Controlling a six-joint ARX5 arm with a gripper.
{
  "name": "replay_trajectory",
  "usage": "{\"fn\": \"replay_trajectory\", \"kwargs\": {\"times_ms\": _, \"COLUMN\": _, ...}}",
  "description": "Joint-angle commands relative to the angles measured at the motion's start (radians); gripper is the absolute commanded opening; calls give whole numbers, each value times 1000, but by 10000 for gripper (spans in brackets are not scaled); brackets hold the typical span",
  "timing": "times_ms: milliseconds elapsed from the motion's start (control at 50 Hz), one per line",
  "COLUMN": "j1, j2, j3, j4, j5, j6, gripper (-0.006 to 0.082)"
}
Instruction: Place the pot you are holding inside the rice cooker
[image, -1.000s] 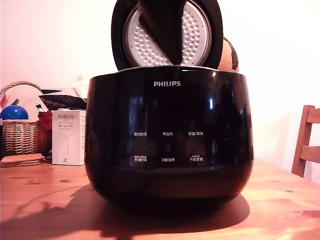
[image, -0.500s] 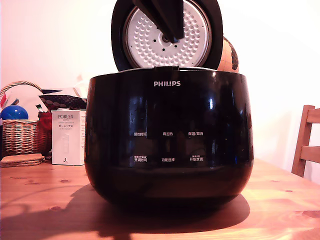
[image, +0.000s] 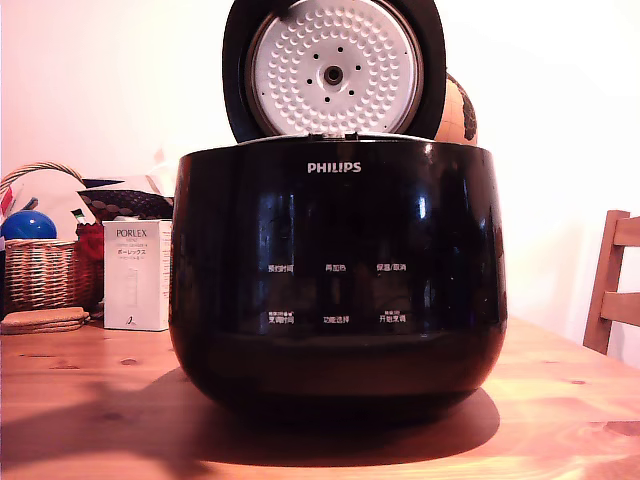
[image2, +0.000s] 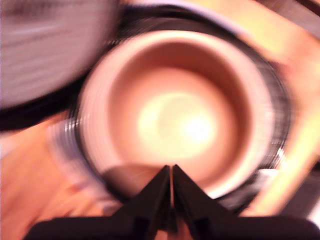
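- The wrist view is motion-blurred: the pot (image2: 175, 120) shows only as a smeared round hollow.
- The rice cooker (image: 335, 270) body hides its own cavity in the exterior view.
- The chair (image: 615, 280) is cut off at the exterior view's right edge.

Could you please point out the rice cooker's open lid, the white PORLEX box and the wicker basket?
Round black lid with white dimpled plate (image: 333, 72), exterior view, plate centre.
White PORLEX box (image: 136, 275), exterior view, front face.
Woven wicker basket (image: 45, 272), exterior view, front wall.
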Motion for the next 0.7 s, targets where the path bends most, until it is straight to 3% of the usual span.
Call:
{"fn": "replay_trajectory", "kwargs": {"times_ms": 0, "j1": 39, "j2": -29, "j3": 14, "j4": 4, "j5": -38, "j6": -7, "gripper": -22}}
{"fn": "replay_trajectory", "kwargs": {"times_ms": 220, "j1": 201, "j2": -77, "j3": 14, "j4": 53, "j5": -132, "j6": -6, "gripper": -22}}
{"fn": "replay_trajectory", "kwargs": {"times_ms": 400, "j1": 328, "j2": -84, "j3": 14, "j4": 143, "j5": -132, "j6": -6, "gripper": -22}}
{"fn": "replay_trajectory", "kwargs": {"times_ms": 680, "j1": 412, "j2": -84, "j3": 14, "j4": 200, "j5": -131, "j6": -6, "gripper": -22}}
